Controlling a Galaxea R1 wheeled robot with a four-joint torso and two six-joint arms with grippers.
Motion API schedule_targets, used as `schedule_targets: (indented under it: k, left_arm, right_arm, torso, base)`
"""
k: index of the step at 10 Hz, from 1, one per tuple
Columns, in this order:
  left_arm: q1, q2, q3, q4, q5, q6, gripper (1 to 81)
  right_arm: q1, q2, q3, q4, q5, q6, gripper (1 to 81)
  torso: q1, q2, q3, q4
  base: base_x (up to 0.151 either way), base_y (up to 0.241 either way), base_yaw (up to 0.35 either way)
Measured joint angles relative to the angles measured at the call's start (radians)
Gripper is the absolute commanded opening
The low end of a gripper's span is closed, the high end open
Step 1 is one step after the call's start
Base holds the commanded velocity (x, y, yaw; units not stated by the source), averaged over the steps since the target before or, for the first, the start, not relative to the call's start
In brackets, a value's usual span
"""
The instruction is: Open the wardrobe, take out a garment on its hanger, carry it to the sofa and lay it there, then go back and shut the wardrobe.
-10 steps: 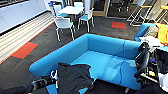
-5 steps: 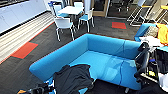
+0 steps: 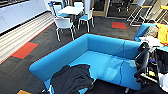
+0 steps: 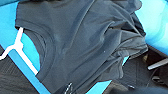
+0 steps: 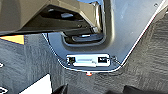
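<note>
— Where was the black garment (image 3: 71, 78) seen?

— It was spread in folds over the near end of the blue sofa (image 3: 105, 47), its neck opening stretched on the white hanger (image 4: 18, 48), which lay against the blue upholstery.

— And beyond the sofa?

— White chairs (image 3: 63, 25) and a table (image 3: 71, 10) were set well behind it on dark carpet.

— The claws?

— Whether either was open or closed could not be told.

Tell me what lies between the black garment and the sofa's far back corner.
Bare blue seat of the sofa beyond the garment, seen in the head view.
</note>
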Motion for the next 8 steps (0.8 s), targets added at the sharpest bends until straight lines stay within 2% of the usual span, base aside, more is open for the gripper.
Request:
schedule_targets:
  k: [5, 8]
  left_arm:
    - [0.300, 0.113, -0.081, 0.220, -0.009, 0.024, 81.1]
    - [0.418, 0.247, -0.248, 0.312, -0.026, 0.026, 81.1]
  right_arm:
    - [0.012, 0.029, -0.071, 0.001, 0.000, 0.008, 81.1]
    - [0.019, 0.044, -0.099, 0.001, -0.003, 0.008, 81.1]
  torso:
    - [-0.001, 0.000, 0.000, 0.000]
    - [-0.001, 0.000, 0.001, 0.000]
  base:
    - [0.000, 0.000, 0.000]
    - [0.000, 0.000, 0.000]
